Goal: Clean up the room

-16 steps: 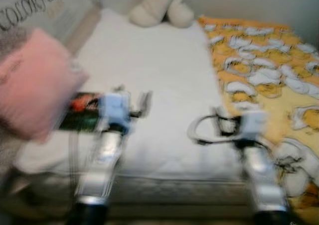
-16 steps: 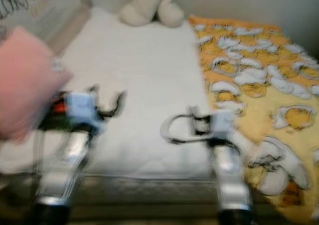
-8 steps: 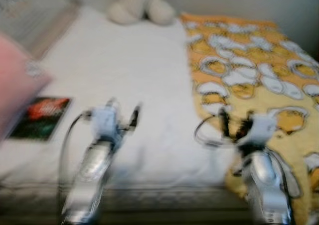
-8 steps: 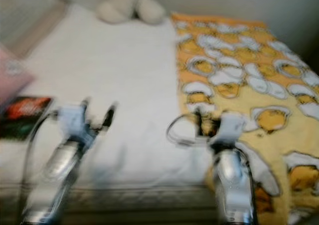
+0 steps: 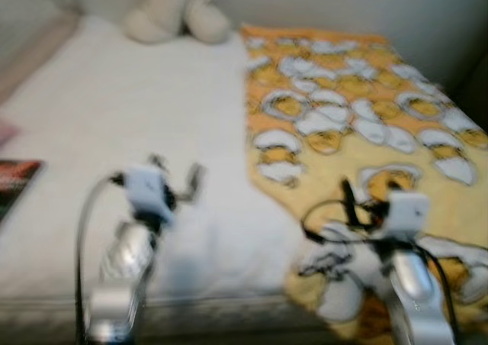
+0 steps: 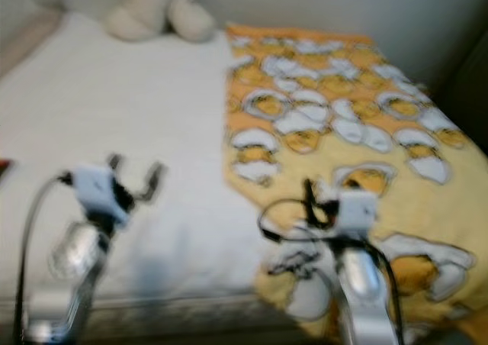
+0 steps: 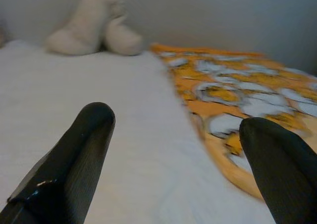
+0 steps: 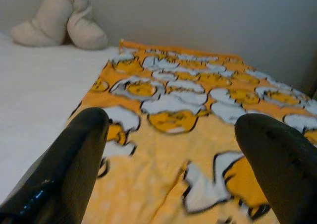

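Bed (image 5: 114, 124) with white sheet fills the head views, blurred. Orange-yellow blanket (image 5: 358, 124) with white and yellow egg cartoon print covers the bed's right half, its left edge running down the middle of the mattress and its near end draping over the bed's front edge. Cream plush toy (image 5: 171, 13) sits at the far end of the bed against the wall (image 6: 343, 5), just left of the blanket's far corner. Dark book or card with red on it (image 5: 15, 185) lies flat at the left edge of the bed, partly cut off by the frame; small pink patch just above it, too cropped to identify.

Left hand (image 5: 177, 178) hovers over the bare white sheet, near the bed's front edge, well left of the blanket edge; fingers spread wide, nothing between them. Left wrist view confirms: both black fingers (image 7: 69, 159) apart, sheet below, plush and blanket ahead.

Right hand (image 8: 171, 169) is over the near part of the blanket, fingers spread wide with nothing between them, egg pattern visible in the gap. In the head views the right arm shows as silver with a white wrist block and looping black cables; its fingertips are too blurred to make out there.
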`<state>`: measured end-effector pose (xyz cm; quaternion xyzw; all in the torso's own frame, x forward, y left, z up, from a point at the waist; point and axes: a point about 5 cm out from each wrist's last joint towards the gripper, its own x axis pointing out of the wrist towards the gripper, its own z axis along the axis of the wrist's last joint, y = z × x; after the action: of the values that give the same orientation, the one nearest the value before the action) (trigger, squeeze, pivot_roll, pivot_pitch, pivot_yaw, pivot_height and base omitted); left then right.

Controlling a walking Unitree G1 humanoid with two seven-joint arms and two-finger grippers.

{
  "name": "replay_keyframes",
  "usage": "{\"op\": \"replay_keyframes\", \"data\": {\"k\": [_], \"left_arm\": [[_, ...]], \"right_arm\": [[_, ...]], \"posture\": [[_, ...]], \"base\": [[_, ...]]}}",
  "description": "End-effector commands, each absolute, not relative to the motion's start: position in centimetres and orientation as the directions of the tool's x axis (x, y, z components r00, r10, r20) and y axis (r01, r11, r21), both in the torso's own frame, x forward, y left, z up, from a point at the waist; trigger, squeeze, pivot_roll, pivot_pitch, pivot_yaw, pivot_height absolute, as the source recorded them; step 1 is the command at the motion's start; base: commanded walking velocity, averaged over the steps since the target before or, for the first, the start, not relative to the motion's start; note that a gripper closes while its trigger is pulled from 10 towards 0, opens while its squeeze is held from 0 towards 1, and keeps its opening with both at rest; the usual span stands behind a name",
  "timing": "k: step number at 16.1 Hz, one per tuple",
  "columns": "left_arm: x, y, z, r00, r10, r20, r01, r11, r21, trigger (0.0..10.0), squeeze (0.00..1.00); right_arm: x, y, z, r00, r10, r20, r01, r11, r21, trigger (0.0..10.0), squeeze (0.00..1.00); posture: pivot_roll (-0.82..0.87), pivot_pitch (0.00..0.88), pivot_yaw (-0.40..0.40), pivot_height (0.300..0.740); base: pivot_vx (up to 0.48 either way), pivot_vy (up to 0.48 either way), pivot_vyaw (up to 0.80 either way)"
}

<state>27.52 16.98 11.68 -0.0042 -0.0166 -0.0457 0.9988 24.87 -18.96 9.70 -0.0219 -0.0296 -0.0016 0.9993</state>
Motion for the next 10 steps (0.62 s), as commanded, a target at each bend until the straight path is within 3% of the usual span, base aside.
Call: {"op": "replay_keyframes", "data": {"k": [1, 4, 10], "left_arm": [[27.9, 15.9, 11.6, 0.993, -0.117, 0.027, 0.118, 0.993, -0.024, 10.0, 0.00], [27.7, 14.4, 11.2, 0.974, -0.226, 0.005, 0.226, 0.974, 0.020, 10.0, 0.00], [28.2, 14.7, 11.0, 0.972, -0.233, -0.014, 0.234, 0.972, 0.005, 10.0, 0.00]], "right_arm": [[24.9, -20.1, 9.5, 0.998, -0.046, 0.040, 0.048, 0.998, -0.048, 10.0, 0.00], [25.4, -20.3, 9.2, 0.998, -0.052, 0.028, 0.054, 0.997, -0.061, 10.0, 0.00], [24.8, -19.5, 8.6, 1.000, -0.029, 0.010, 0.029, 0.999, -0.033, 10.0, 0.00]], "posture": [[0.01, 0.000, -0.055, 0.740], [0.01, 0.000, -0.047, 0.740], [-0.01, 0.000, -0.037, 0.740]], "base": [[0.000, 0.000, -0.78], [0.000, 0.000, -0.78], [0.000, 0.000, -0.78]]}}
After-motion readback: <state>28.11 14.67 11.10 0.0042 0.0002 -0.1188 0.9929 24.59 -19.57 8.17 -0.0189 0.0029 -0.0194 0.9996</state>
